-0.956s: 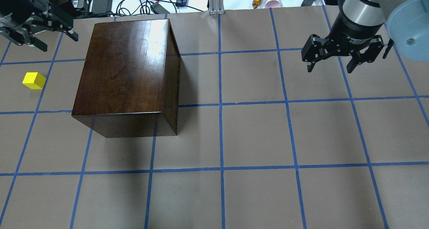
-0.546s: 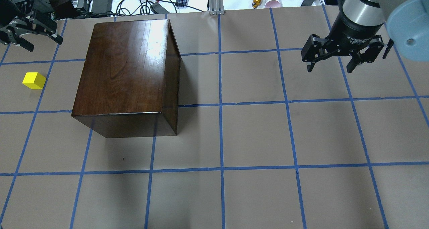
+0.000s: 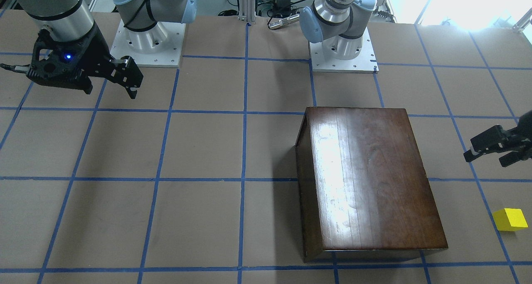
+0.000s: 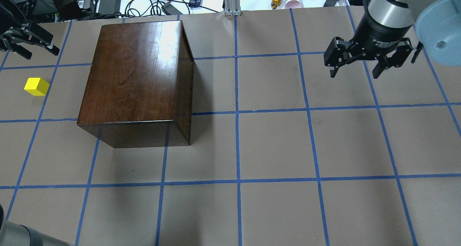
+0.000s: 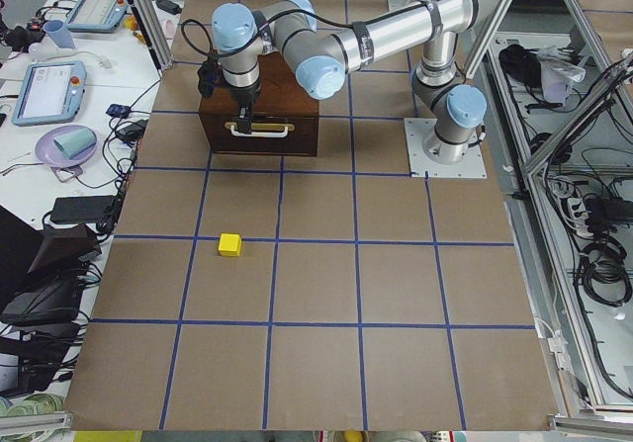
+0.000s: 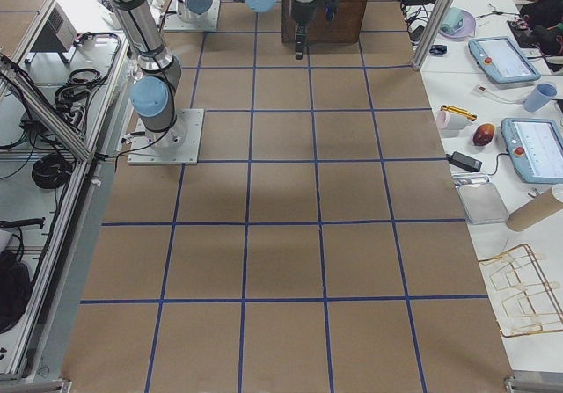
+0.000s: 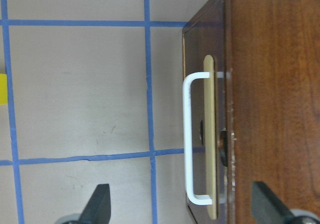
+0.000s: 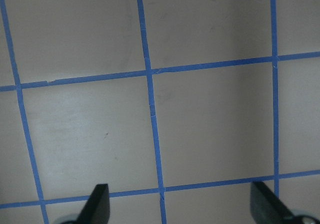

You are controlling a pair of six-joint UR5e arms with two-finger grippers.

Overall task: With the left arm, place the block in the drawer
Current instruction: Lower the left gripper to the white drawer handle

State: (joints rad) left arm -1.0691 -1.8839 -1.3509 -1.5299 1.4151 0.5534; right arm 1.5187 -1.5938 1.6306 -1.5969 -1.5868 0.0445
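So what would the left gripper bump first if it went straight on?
Probably the wooden box. The left gripper points down over its front edge, the white handle between its open fingers. One finger lines up with the box top, the other with the table. Depth is unclear.

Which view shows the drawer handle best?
Left wrist-mounted: the drawer handle is close, unobstructed and shown full length. Exterior left shows it small. Overhead and front-facing show only the box top and sides; exterior right and right wrist miss it.
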